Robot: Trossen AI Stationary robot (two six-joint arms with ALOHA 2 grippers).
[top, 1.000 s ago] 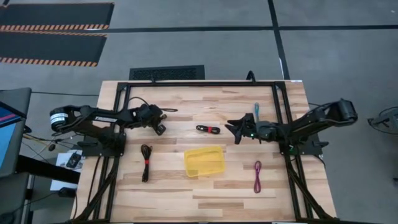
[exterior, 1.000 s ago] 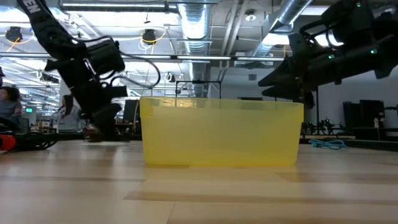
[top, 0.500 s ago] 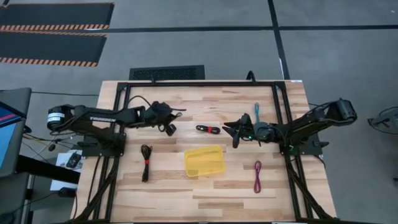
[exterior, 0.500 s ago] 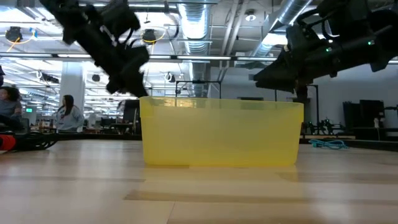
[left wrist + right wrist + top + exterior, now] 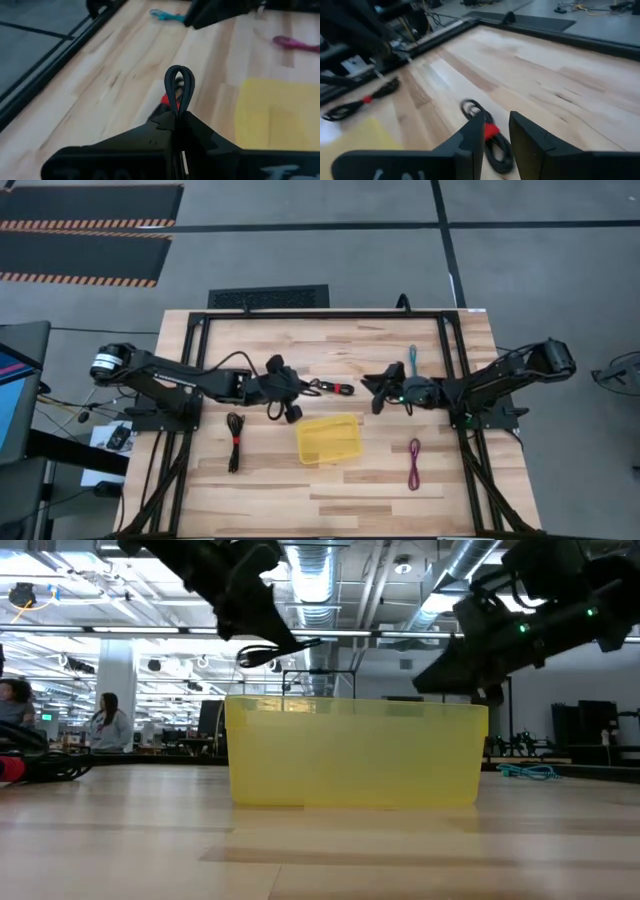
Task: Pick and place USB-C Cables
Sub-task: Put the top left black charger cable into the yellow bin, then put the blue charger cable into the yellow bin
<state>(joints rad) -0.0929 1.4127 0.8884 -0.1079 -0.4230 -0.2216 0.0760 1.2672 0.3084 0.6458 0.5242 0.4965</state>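
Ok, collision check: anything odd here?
Yes. Both end effectors are near one black cable with a red band: the left end effector grips the loop of another, the right end effector, open, points at the one on the table.

A short black coiled cable with a red band [image 5: 335, 388] lay mid-table; another black, red-banded bundle [image 5: 234, 442] stretched lengthwise at the left; a thin teal cable [image 5: 411, 359] and a magenta one [image 5: 414, 463] lay right.
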